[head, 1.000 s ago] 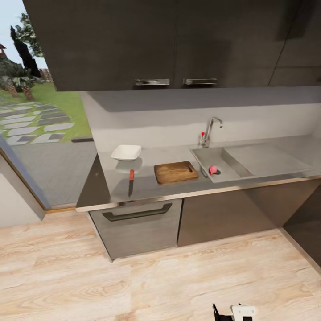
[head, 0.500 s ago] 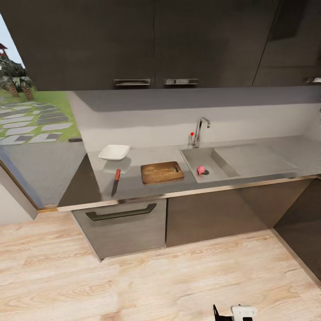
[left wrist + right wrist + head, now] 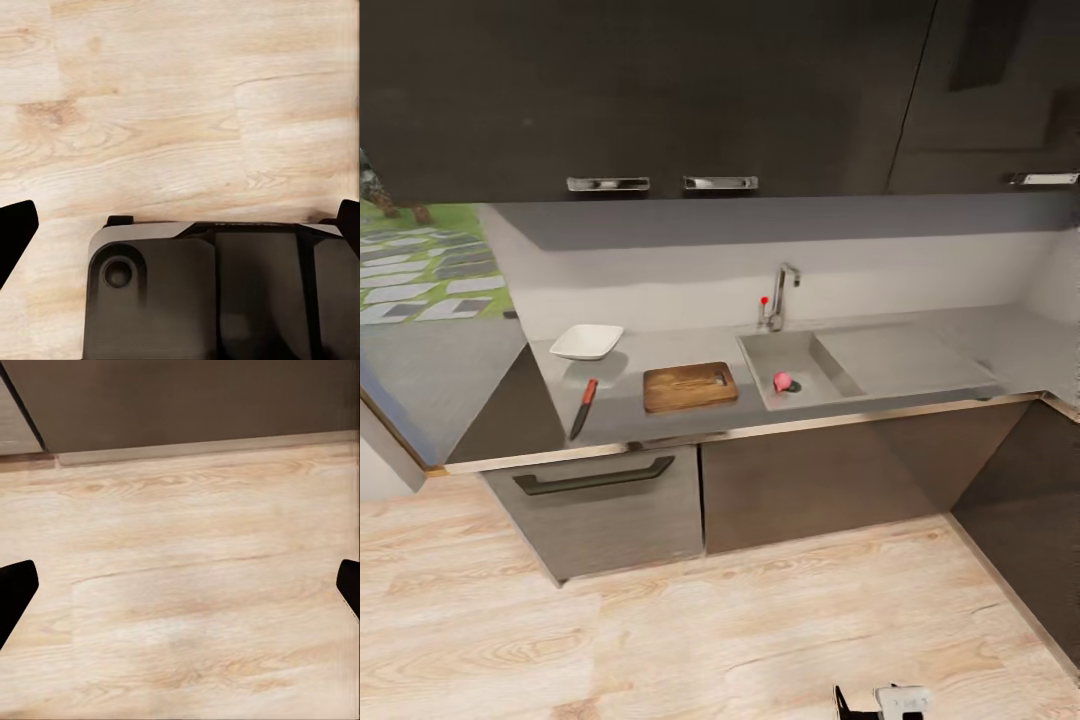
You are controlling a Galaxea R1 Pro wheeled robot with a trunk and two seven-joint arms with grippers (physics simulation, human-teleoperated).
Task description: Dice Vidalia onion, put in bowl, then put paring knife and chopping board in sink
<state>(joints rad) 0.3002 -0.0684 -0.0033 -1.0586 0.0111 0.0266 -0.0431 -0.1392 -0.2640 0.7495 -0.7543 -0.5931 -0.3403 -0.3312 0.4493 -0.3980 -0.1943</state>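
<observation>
The whole head view has shifted: the camera turns right, the things themselves rest. The small pinkish-red Vidalia onion (image 3: 783, 381) lies in the stainless steel sink (image 3: 815, 352), far ahead of both released, empty jaws; approach is still needed.
</observation>
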